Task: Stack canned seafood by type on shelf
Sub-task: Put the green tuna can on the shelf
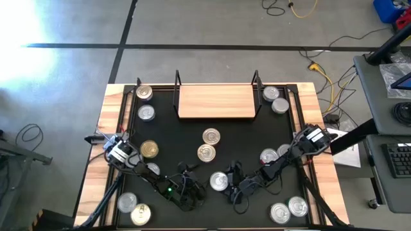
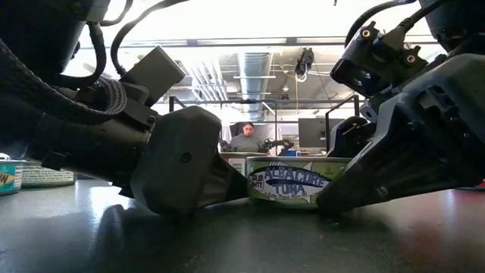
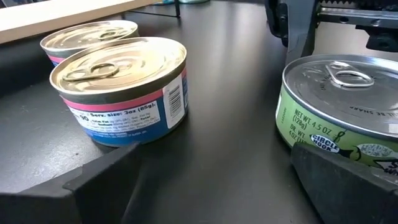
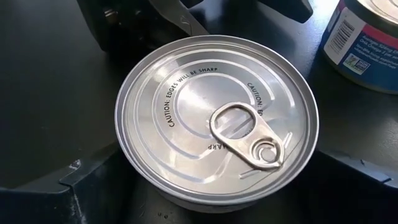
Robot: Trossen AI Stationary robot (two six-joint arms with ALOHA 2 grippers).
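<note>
Shelf: light-wood board at the table's far edge, bare. Tins: round, upright, scattered across the table; one green-labelled tuna tin near front edge.

Overhead, table-level, two close wrist cameras; all share green-labelled tin.

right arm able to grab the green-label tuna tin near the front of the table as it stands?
Probably yes. The right end effector is open and already down at the green-label tuna tin, one finger on either side. The left end effector sits close beside it and may crowd the lift.
</note>
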